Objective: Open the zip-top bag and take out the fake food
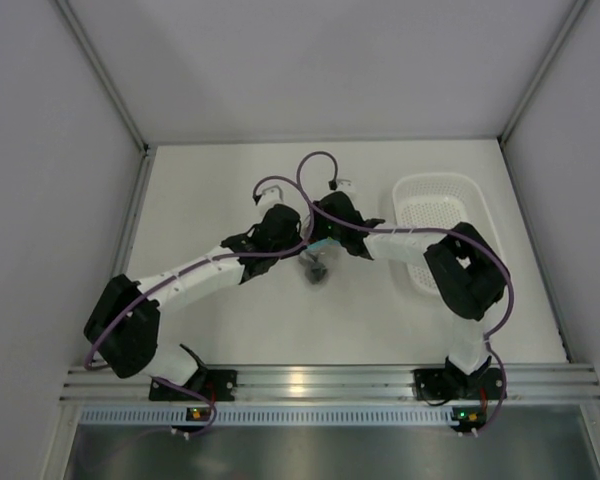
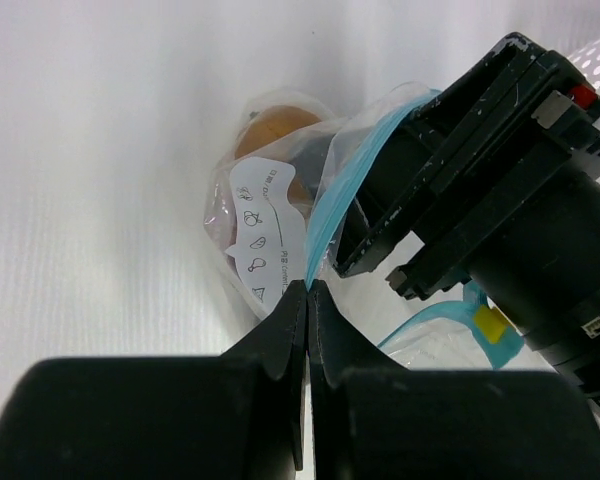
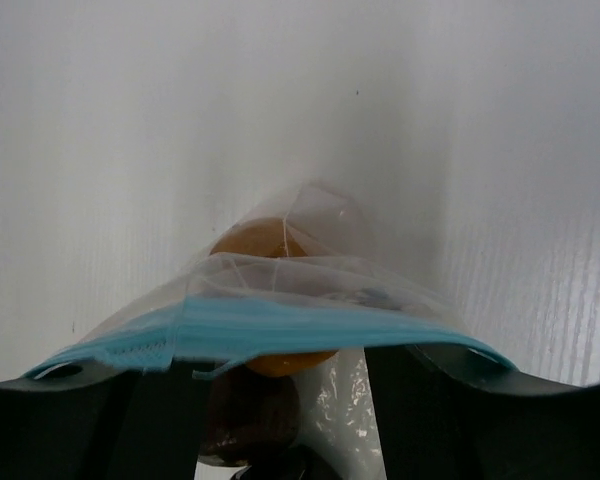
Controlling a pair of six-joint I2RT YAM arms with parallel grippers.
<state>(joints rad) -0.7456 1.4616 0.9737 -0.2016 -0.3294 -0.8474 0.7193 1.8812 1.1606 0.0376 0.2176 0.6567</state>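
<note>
Plainly, the zip-top bag (image 3: 280,300) is not emptied yet. It hangs between the two pincers above the middle of the table (image 1: 230,330). Its fake food is still inside: an orange piece (image 3: 265,240) sits just beyond the light blue zip strip (image 3: 280,330), and a dark maroon-brown piece (image 3: 250,415) lies nearer the right pincer's wrist. A third, black piece shows just below the maroon-brown one in the right wrist view.

The left pincer (image 2: 308,290) has its fingers pressed together on the bag's edge, right where the blue strip ends. The right pincer (image 3: 290,380) stands with its fingers well apart and the strip stretched across in front of them. Whether it grips any plastic I cannot tell.

A second run of blue shows below the right pincer in the left wrist view, so the mouth may have begun to part. The pictures do not settle this. By my reading the opening step is under way, and taking out all the food remains to be done.

A white printed label (image 2: 265,235) on the bag faces the left pincer. A white perforated basket (image 1: 437,178) stands on the outer side of the right pincer, well apart from the bag. The two pincers are crowded close together at the bag's mouth, and that crowding looks like the main hindrance to reaching in.
</note>
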